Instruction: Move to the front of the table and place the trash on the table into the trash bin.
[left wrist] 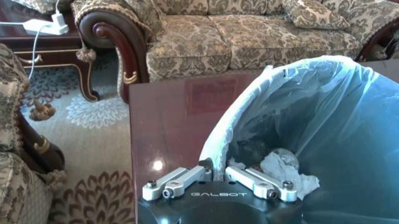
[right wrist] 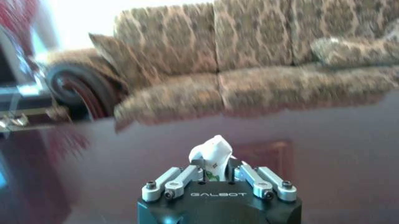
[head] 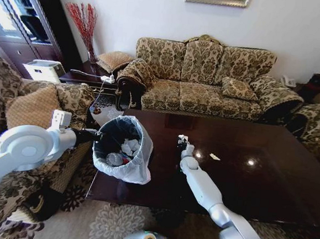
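The trash bin (head: 122, 150), dark with a white bag over its rim, is at the left end of the dark glossy table (head: 255, 182). My left gripper (head: 96, 136) is shut on its rim, and the fingers (left wrist: 259, 179) straddle the bag edge (left wrist: 215, 154). Inside the bin lie white scraps (head: 129, 146) and a clear bottle (head: 114, 159). My right gripper (head: 182, 143) hangs over the table's middle, right of the bin, shut on a crumpled white paper scrap (right wrist: 212, 150). Another white scrap (head: 214, 156) lies on the table further right.
A patterned sofa (head: 207, 79) runs along the table's far side. Armchairs stand at the left (head: 33, 104) and at the right (head: 317, 132). A dark side table (head: 88, 75) with a power strip is in the back left corner. Patterned carpet (head: 113, 226) lies in front.
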Controlling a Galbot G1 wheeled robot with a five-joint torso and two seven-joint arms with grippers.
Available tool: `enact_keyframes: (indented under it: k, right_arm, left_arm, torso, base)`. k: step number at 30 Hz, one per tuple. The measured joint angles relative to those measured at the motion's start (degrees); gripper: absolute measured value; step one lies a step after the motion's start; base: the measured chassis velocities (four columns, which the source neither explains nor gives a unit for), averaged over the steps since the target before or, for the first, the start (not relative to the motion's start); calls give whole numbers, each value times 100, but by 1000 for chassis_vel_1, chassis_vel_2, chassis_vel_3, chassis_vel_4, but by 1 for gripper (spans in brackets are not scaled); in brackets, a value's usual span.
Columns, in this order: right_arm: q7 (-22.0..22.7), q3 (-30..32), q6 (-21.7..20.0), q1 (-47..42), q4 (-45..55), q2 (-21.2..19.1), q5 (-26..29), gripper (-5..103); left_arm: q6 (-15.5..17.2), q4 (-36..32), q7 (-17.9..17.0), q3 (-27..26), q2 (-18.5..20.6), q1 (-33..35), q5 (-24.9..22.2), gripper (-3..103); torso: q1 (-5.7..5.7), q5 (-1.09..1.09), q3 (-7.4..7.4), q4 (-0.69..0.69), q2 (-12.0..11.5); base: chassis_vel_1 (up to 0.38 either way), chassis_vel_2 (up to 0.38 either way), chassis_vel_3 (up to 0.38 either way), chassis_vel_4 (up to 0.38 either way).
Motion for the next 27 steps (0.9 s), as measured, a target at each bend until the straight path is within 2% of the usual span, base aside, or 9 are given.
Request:
enact_keyframes:
  k: [2,8,11,12,14,15,17,22,27]
  right_arm:
    - [12,-43,-74,-197,849,-227,-23,10]
    - [-59,-176,12,-331,2323,-456,71,8]
    - [-386,-519,-73,-264,3836,-670,583,8]
    - [-386,-519,-73,-264,3836,-670,583,8]
    - [-609,-816,-214,-140,5052,-717,1262,8]
    - [-609,-816,-214,-140,5052,-717,1262,8]
    - [-814,-1048,-378,-22,5779,-794,1770,8]
    - [-1024,-1396,-640,-34,6315,-1080,1989,8]
    - [-1244,-1724,-714,-263,6455,-1266,1678,8]
  left_arm:
    - [-1,5,0,-2,7,0,0,0]
    - [-3,-2,-5,-2,58,0,-19,0]
    - [-3,-6,-16,-2,123,3,-69,0]
    - [-3,-6,-16,-2,123,3,-69,0]
    - [-3,-6,-26,-2,181,14,-94,0]
    - [-3,-6,-26,-2,181,14,-94,0]
    - [-2,-2,-35,-2,199,20,-120,0]
    - [2,20,-42,-2,199,21,-127,0]
    - [3,32,-41,4,186,12,-129,0]
  torso:
    - [0,-5,0,0,0]
    - [-2,-3,-1,1,0]
    - [-1,-3,-1,1,0]
    - [-1,-3,-1,1,0]
    - [-2,-3,-2,2,0]
    - [-2,-3,-2,2,0]
    - [-4,-4,-3,3,1]
    - [-3,-4,-3,1,1]
    - [-2,-1,-2,0,0]
  base:
    - [0,0,0,0]
    - [0,0,0,0]
    - [0,0,0,0]
    - [0,0,0,0]
    - [0,0,0,0]
    - [0,0,0,0]
    - [0,0,0,0]
    - [0,0,0,0]
    - [0,0,0,0]
